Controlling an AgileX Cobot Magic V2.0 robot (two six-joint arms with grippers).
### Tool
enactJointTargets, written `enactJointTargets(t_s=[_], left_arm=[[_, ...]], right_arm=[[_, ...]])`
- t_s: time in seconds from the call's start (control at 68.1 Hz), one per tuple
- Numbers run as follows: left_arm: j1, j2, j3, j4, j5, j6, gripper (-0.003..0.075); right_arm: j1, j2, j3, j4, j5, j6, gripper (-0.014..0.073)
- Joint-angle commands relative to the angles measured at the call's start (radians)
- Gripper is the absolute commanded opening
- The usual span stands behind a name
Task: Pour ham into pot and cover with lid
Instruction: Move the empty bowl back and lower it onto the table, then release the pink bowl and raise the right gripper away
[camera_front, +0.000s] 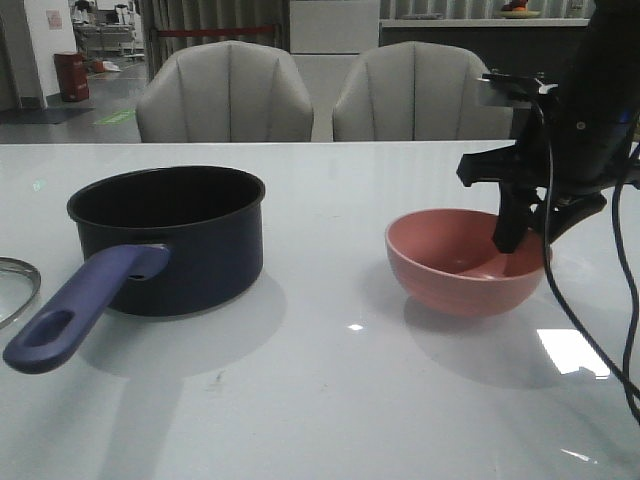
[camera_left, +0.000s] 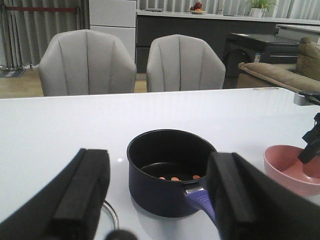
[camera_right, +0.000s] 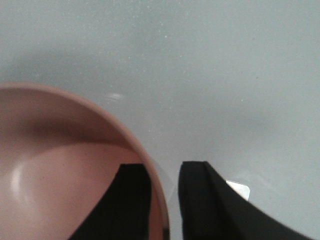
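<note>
**Right tool straddling the bowl rim, ham in the pot**

My right tool (camera_front: 522, 232) sits down at the far-right edge of the pink bowl (camera_front: 462, 268), one finger inside the bowl and the other outside it, with the rim between them. In the right wrist view the gap between finger and rim still shows — I see a sliver of space on both sides, so I read the fingers as slightly spread around the rim, not pinching it. The bowl's inside looks bare in what I can see of it.

The pot (camera_front: 180, 240) stands upright well to the left of the right tool, across the white surface (camera_front: 330, 380), its blue handle (camera_front: 85, 305) pointing toward me. From the left wrist view a few small orange-pink slices of ham (camera_left: 175, 178) lie on the pot's black floor.

My left tool (camera_left: 157, 200) hangs just on the near side of the pot, fingers spread wide with nothing between them; the pot shows in the gap ahead of it, and the handle runs back toward its right finger.

The lid (camera_front: 15, 290) lies flat on the surface just left of the pot's handle — only an arc of its steel rim shows, close beside the left tool and cut off by the picture's edge. The pot is uncovered.
</note>
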Motion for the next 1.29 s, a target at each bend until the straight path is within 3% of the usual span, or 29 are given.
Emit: enactJointTargets(t_s=[0.0, 0.264, 0.544, 1.072, 1.278], left_arm=[[-0.006, 0.014, -0.027, -0.005, -0.079, -0.001, 0.0458], [-0.006, 0.014, -0.027, -0.005, -0.079, -0.001, 0.0458], [-0.006, 0.014, -0.027, -0.005, -0.079, -0.001, 0.0458], [-0.006, 0.014, -0.027, -0.005, -0.108, -0.001, 0.0458], [-0.006, 0.014, -0.027, -0.005, -0.108, -0.001, 0.0458]], right_arm=[[-0.006, -0.053, -0.023, 0.001, -0.038, 0.001, 0.0405], [-0.006, -0.208, -0.022, 0.001, -0.031, -0.019, 0.0445], [-0.002, -0.545, 0.072, 0.001, -0.101, -0.049, 0.0445], [0.028, -1.175, 0.693, 0.001, -0.516, -0.051, 0.0444], [0.028, -1.473, 0.903, 0.002, -0.539, -0.050, 0.0444]])
